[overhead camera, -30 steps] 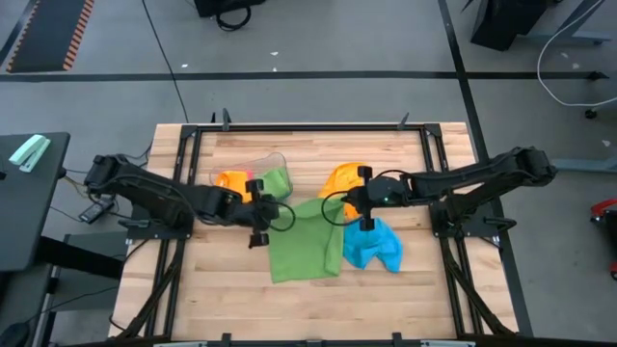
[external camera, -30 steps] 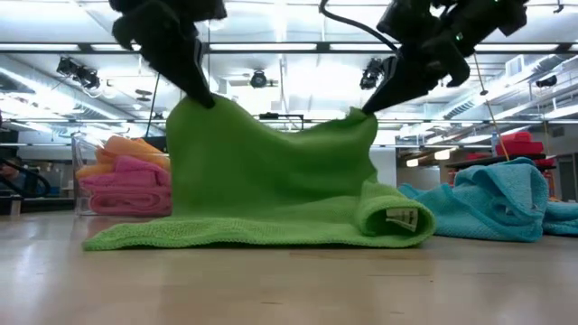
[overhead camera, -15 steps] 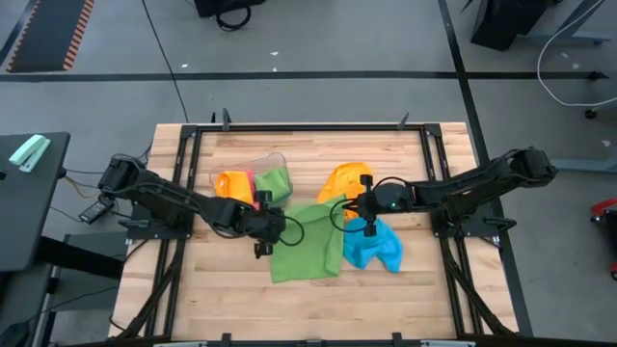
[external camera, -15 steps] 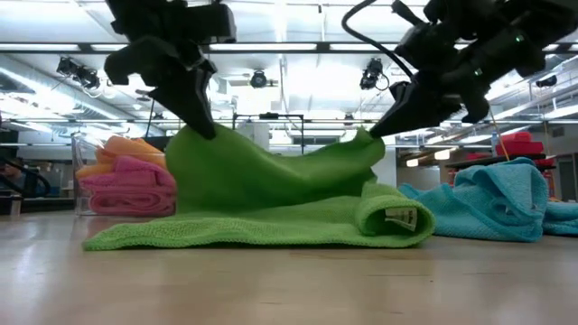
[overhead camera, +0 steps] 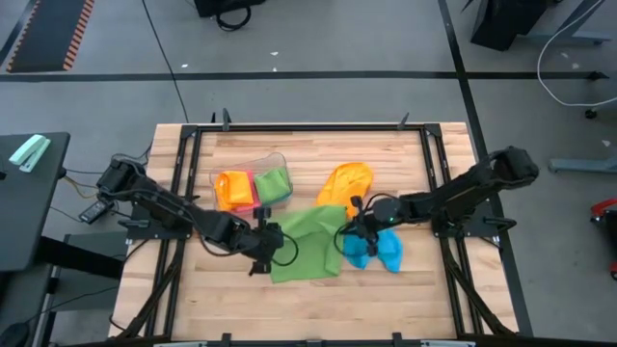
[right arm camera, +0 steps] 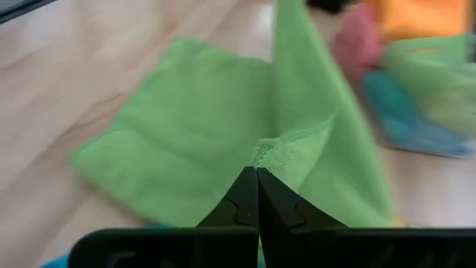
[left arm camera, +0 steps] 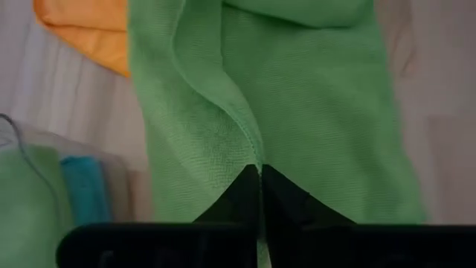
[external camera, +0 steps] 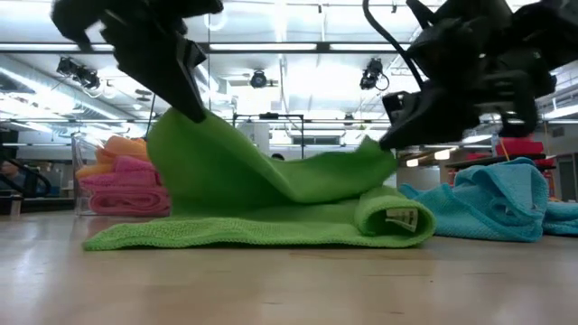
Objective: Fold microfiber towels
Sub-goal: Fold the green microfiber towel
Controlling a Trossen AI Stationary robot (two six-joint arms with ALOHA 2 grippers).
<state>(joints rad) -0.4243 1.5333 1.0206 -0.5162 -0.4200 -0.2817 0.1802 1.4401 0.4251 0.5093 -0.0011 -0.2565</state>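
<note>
My left gripper [overhead camera: 262, 253] and right gripper [overhead camera: 353, 231] each pinch a corner of the green towel [overhead camera: 310, 241], jaws clenched on it; its far edge hangs lifted. The rest lies mid-bench, beside the blue towel [overhead camera: 378, 249].

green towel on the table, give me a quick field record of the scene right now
green towel: one edge lifted by both grippers, the rest flat on the wooden table
left gripper: shut on green towel, at its left corner
right gripper: shut on green towel, at its right corner
blue towel: crumpled, right of the green one
orange towel: loose, behind the green one
clear tub: holds orange, pink and green cloths
</note>
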